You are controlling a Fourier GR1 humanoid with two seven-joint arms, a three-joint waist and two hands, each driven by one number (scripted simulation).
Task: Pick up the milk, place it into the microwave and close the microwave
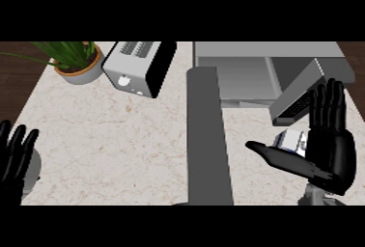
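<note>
On the pale marbled stone counter [114,144], the small white-and-blue milk carton [292,141] sits in the gap between the thumb and the straight fingers of the black right hand [331,144]. The fingers stand spread and extended behind the carton and the thumb reaches out below it; whether they actually touch it is hard to tell. The grey box-shaped microwave [242,72] lies just beyond, its grey door [208,135] swung wide open toward the viewer. The black left hand [16,154] rests at the left edge, fingers up and straight, holding nothing. A silver toaster [139,67] and a potted green plant [77,60] stand at the back left.
</note>
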